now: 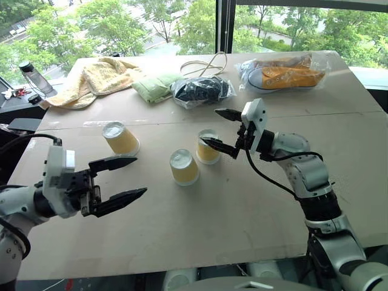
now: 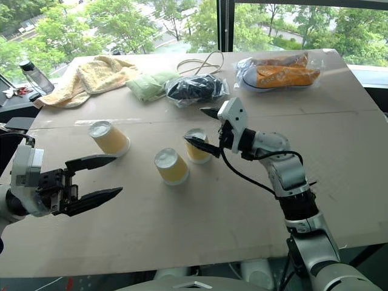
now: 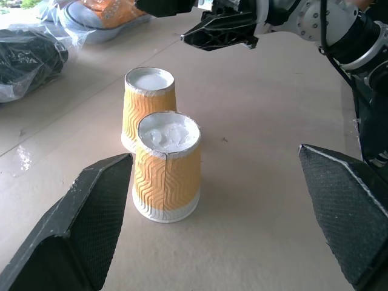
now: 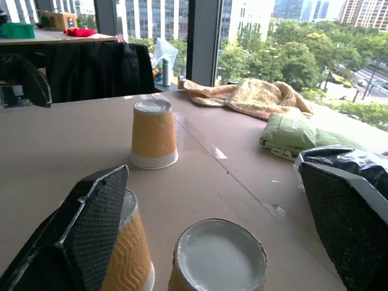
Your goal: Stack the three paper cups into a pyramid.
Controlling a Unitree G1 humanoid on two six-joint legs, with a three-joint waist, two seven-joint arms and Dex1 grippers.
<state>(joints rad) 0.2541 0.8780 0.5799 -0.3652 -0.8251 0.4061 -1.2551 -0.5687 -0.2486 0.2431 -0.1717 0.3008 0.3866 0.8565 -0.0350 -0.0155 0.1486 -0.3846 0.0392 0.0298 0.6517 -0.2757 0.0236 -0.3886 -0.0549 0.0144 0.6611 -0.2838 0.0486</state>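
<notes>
Left eye view, cups: three paper cups, yellow-orange ribbed sides, white rims, all upside down with white bases up
Count: three, none stacked
Cup one [image 1: 183, 167]: desk centre
Cup two [image 1: 207, 146]: just beside it at 1 o'clock
Cup three [image 1: 120, 137]: well apart at 10 o'clock
Right pincer [image 1: 219, 128]: fingers apart, above cup two, holding nothing
Left pincer [image 1: 128, 178]: fingers wide apart, empty, at 8 o'clock of cup one
Desk [image 1: 254, 212]: pale board
</notes>
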